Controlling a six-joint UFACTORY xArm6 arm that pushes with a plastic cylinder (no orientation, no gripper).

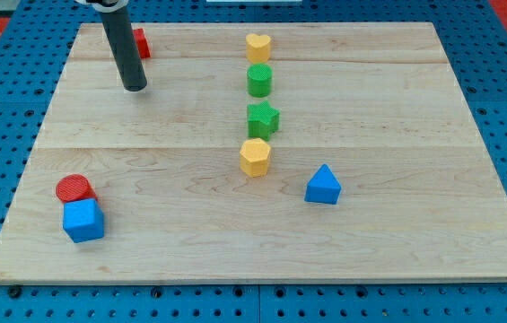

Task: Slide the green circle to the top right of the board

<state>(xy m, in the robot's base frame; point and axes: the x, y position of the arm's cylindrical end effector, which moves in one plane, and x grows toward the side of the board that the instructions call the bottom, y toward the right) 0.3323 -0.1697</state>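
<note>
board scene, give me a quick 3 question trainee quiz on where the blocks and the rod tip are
1. True or false: my tip is touching the green circle.
2. Which block sits directly above the green circle in the view? A) yellow heart B) blue cube C) red cylinder
3. Fill in: the block just below the green circle in the column is the green ____.

Key
1. False. My tip is well off to the view's left of the green circle, near a partly hidden red block.
2. A
3. star, with a yellow hexagon below it.
</note>
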